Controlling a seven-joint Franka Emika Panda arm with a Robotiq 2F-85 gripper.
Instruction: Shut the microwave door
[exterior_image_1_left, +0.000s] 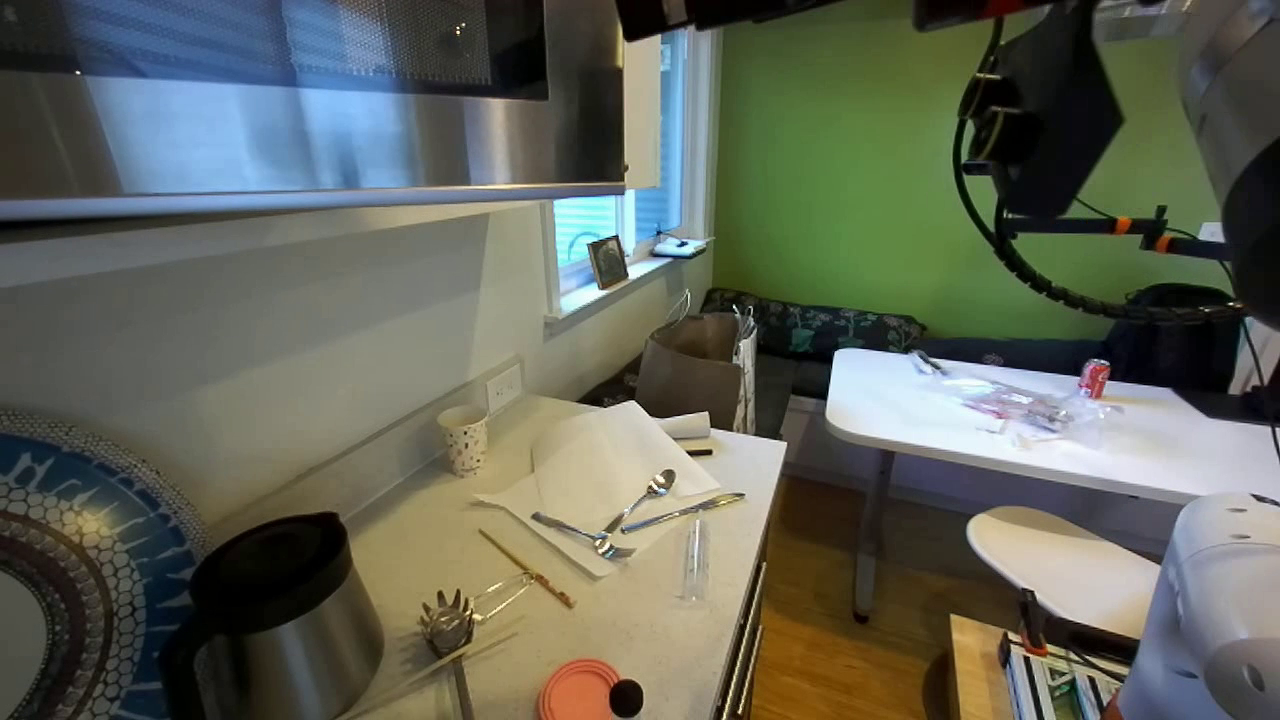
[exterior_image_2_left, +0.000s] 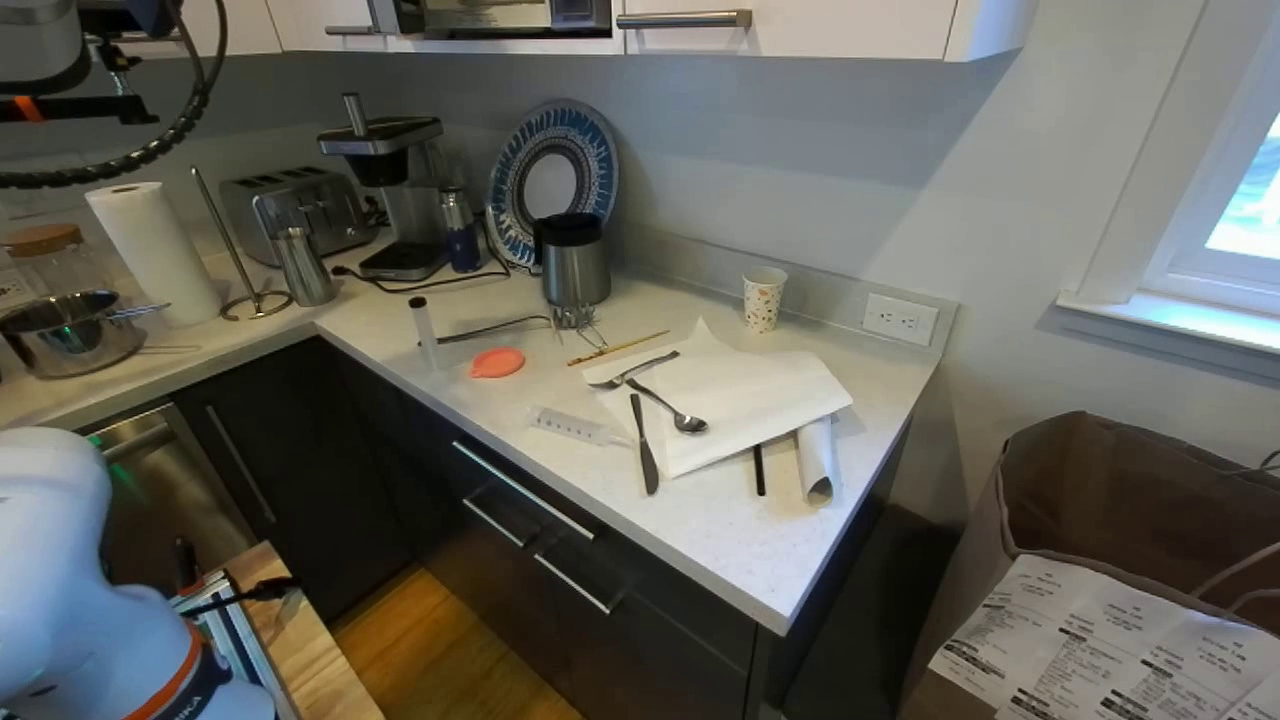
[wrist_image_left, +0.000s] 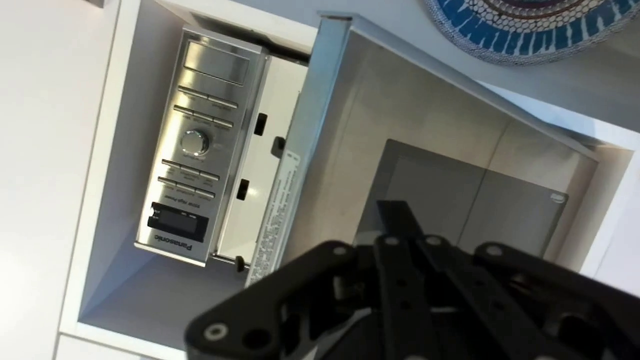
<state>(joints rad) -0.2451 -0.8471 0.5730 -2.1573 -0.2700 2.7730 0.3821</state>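
Observation:
The microwave (wrist_image_left: 175, 150) sits in a white cabinet niche, its steel button panel upside down at left in the wrist view. The microwave door (wrist_image_left: 345, 150) stands partly open, steel-framed with a dark glass window; its label-covered edge is swung away from the panel. In an exterior view the door (exterior_image_1_left: 300, 140) fills the top left, cut by the frame. The microwave's lower part (exterior_image_2_left: 580, 15) shows at the top of an exterior view. My gripper (wrist_image_left: 394, 212) is shut and empty in front of the door's glass; contact cannot be told. Its black fingers (exterior_image_1_left: 660, 15) show near the door's edge.
Below is a counter (exterior_image_2_left: 700, 540) with a steel carafe (exterior_image_2_left: 575, 265), paper cup (exterior_image_2_left: 763, 300), cutlery and paper. A blue patterned plate (exterior_image_2_left: 505, 200) leans on the wall. White cabinets (exterior_image_2_left: 830, 30) flank the niche. A white table (exterior_image_1_left: 900, 430) stands farther off.

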